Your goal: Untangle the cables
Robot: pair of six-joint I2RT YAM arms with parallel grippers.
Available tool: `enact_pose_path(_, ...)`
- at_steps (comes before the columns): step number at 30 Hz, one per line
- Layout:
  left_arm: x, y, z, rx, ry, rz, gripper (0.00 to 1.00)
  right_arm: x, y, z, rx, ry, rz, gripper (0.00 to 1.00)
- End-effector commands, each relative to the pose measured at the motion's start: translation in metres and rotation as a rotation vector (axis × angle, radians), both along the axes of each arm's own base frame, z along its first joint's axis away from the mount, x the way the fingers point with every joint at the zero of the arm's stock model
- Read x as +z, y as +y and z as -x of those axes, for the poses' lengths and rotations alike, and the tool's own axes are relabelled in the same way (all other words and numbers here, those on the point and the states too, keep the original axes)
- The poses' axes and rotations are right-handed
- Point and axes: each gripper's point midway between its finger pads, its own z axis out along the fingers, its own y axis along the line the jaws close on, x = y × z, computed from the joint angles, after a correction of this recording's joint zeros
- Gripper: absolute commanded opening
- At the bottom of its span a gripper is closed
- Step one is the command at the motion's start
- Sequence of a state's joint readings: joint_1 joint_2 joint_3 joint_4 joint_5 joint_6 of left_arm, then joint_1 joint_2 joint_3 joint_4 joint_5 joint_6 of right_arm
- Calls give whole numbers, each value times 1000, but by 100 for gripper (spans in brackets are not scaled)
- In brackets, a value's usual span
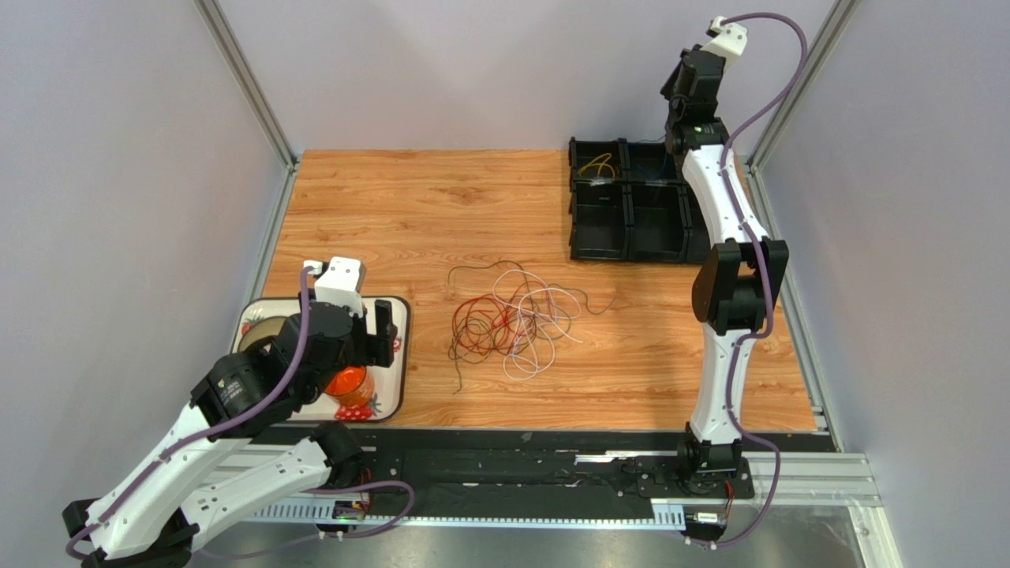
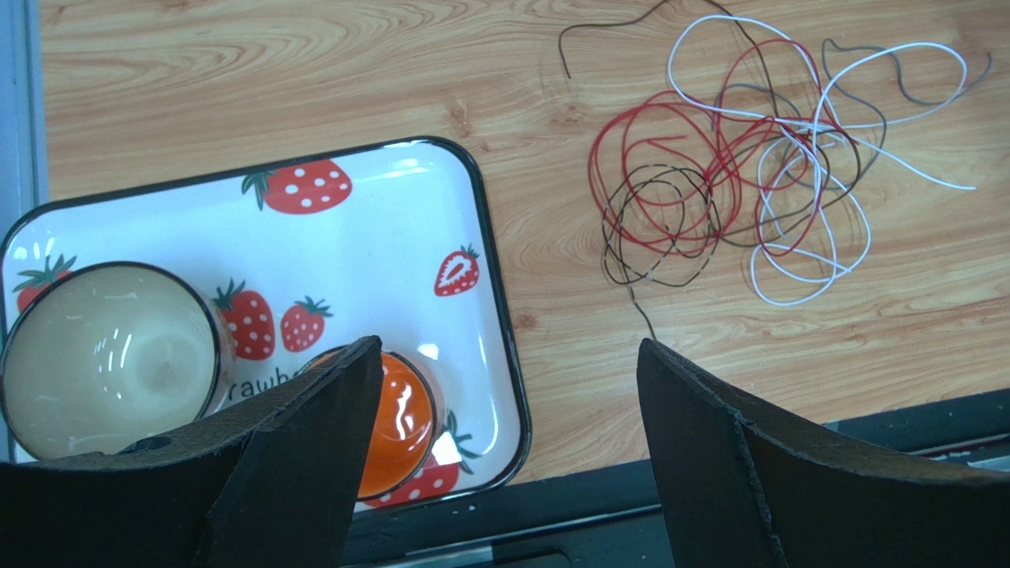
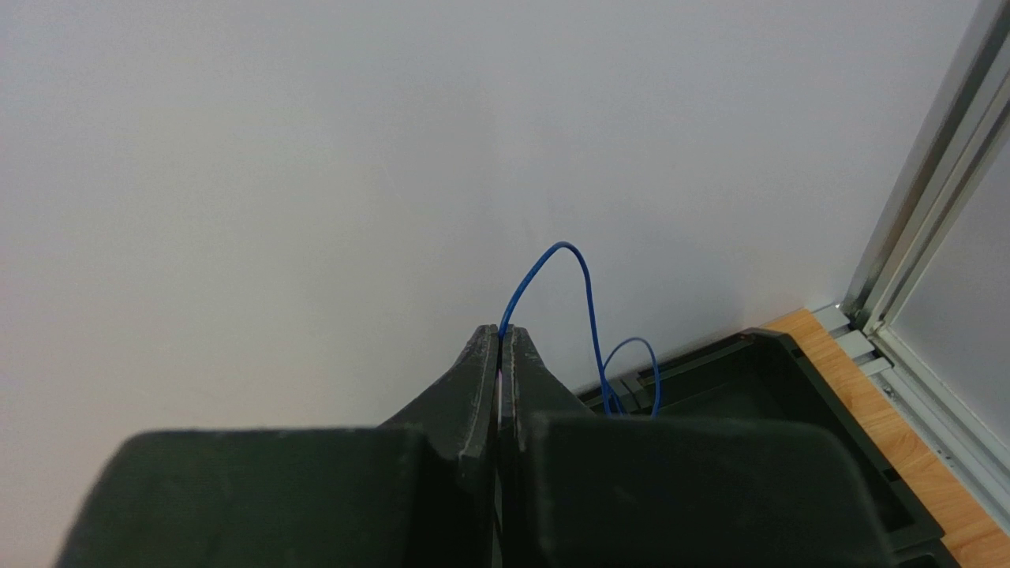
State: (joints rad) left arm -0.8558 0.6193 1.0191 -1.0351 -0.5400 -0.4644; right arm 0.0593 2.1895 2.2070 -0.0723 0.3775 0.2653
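Note:
The cables lie in a loose tangle of red, white and dark loops mid-table; the left wrist view shows this tangle ahead and to the right. My left gripper hangs open and empty over the right edge of a strawberry tray, well short of the tangle. My right gripper is raised high at the back right, facing the wall. It is shut on a thin blue cable, which arcs up from the fingertips and drops in a loop into the black bin below.
The black compartmented bin stands at the back right, with a yellowish wire in one cell. The tray at the front left holds an orange bowl and a beige bowl. Grey walls enclose the table.

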Motion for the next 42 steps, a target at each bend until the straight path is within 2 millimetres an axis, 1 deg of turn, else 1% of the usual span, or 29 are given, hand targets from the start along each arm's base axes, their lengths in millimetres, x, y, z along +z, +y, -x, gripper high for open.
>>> enact_pose_path(1, 3, -2, -3, -4, -20, 13, 87, -22, 17, -10, 69, 35, -24, 0)
enact_pose_path(2, 3, -2, -3, -6, -20, 13, 87, -26, 23, -12, 98, 40, -28, 0)
enact_pose_path(5, 3, -2, -2, -5, -20, 14, 87, -37, 31, -16, 143, 63, -36, 0)
enact_pose_path(13, 3, -2, -3, -6, -20, 13, 87, -63, 46, -17, 222, 122, -75, 0)
enact_pose_path(19, 3, -2, -3, -5, -21, 12, 87, -84, 43, -22, 255, 165, -56, 0)
enact_pose_path(23, 3, -2, -3, -4, -20, 13, 87, -99, 45, -33, 285, 188, 1, 0)
enact_pose_path(24, 4, -2, -3, -5, -22, 13, 87, -101, 44, -35, 282, 191, 10, 0)
enact_pose_path(25, 3, -2, -3, -5, -20, 11, 87, -103, 39, -37, 258, 193, 20, 0)
enact_pose_path(27, 4, -2, -3, -6, -21, 14, 87, -112, 35, -40, 244, 203, 36, 0)
enact_pose_path(28, 2, -2, -3, -5, -18, 9, 87, -112, 32, -41, 231, 198, 42, 0)
enact_pose_path(31, 2, -3, -3, -7, -15, 9, 87, -120, 30, -45, 229, 200, 34, 0)
enact_pose_path(32, 3, -3, -3, -8, -17, 10, 87, -123, 33, -45, 242, 202, 24, 0)
enact_pose_path(33, 2, -3, -4, -7, -16, 8, 87, -131, 37, -45, 258, 215, 5, 0)
enact_pose_path(34, 2, -3, -4, -7, -14, 6, 87, -134, 44, -45, 293, 217, -12, 0)
enact_pose_path(36, 1, -4, -4, -8, -11, 3, 87, -142, 50, -44, 317, 228, -33, 0)
enact_pose_path(37, 2, -4, -4, -8, -11, 3, 87, -148, 49, -43, 313, 240, -46, 0)
enact_pose_path(40, 2, -3, -4, -6, -12, 5, 87, -159, 43, -39, 272, 268, -47, 0)
enact_pose_path(42, 2, -3, -4, -6, -13, 6, 87, -162, 37, -37, 247, 278, -40, 0)
